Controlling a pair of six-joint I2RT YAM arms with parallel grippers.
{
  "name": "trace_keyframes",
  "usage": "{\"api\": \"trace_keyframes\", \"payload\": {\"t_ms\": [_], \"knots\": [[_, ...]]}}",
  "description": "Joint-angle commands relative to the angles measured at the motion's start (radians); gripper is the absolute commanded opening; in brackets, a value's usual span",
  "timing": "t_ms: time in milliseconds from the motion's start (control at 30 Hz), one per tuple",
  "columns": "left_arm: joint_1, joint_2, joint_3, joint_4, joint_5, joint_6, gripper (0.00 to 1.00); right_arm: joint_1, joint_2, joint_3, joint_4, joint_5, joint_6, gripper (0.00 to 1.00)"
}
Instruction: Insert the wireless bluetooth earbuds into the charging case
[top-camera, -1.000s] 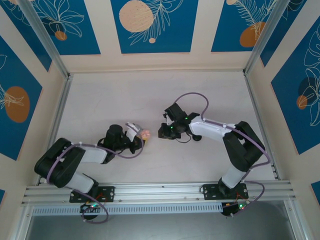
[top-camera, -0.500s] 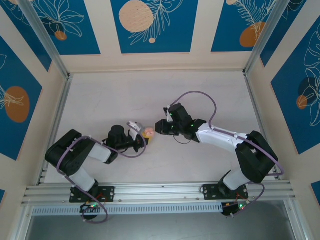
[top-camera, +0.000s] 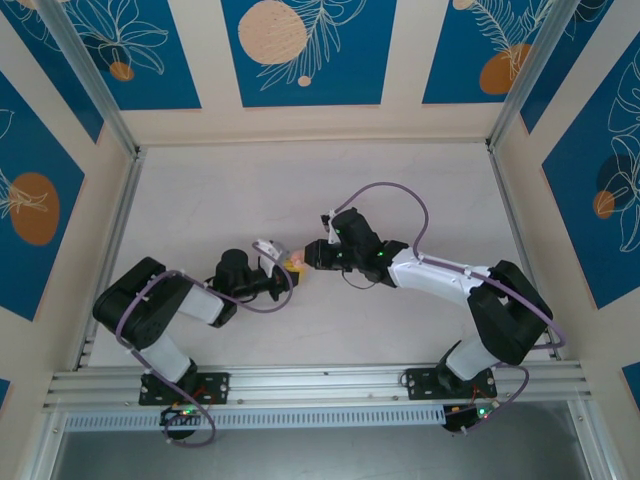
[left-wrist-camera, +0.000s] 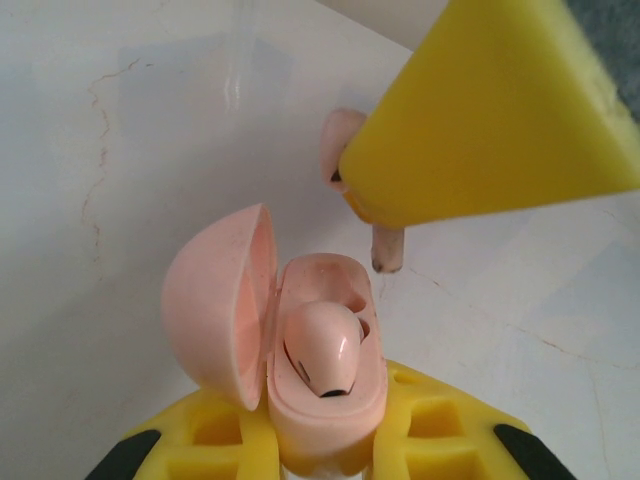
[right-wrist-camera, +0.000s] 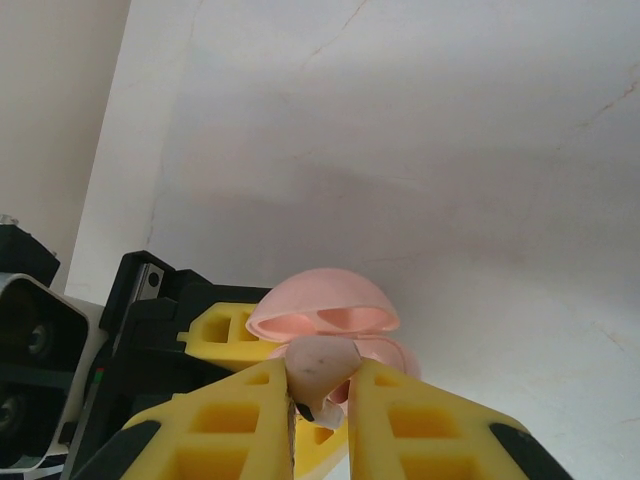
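Pink case (left-wrist-camera: 225, 300), lid open, clamped steady in left pincer (left-wrist-camera: 325, 455), first earbud (left-wrist-camera: 322, 350) seated; right pincer (right-wrist-camera: 320, 400) pinches second earbud (right-wrist-camera: 318, 368) just above free slot (left-wrist-camera: 335, 283) for insertion.

The charging case (left-wrist-camera: 325, 420) reads pale pink inside and out on my screens, lid included, and the seated earbud (left-wrist-camera: 322, 348) is a glossy matching pink with a dark mark at its tip. The loose earbud (left-wrist-camera: 388, 245) is pink too, dark-tipped. I see bright yellow fingers with black corners on the left gripper (left-wrist-camera: 325, 455) and the right gripper (right-wrist-camera: 320, 395). The table (top-camera: 250, 200) is off-white with faint hairline veins. The walls (top-camera: 300, 50) carry blue panels with white leaf outlines and peach and orange discs, framed in cream. The left arm (top-camera: 195, 310) and right arm (top-camera: 430, 272) are black and white, with purple cable (top-camera: 385, 185).
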Motion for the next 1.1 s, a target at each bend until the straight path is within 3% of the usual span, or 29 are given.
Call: {"api": "trace_keyframes", "payload": {"t_ms": [0, 1067], "knots": [[-0.011, 0.012, 0.019, 0.063, 0.024, -0.022, 0.12, 0.01, 0.009, 0.019, 0.016, 0.025, -0.015, 0.18], [-0.012, 0.036, 0.022, 0.136, 0.038, -0.085, 0.12, 0.028, 0.006, 0.024, 0.079, 0.08, -0.046, 0.18]]}}
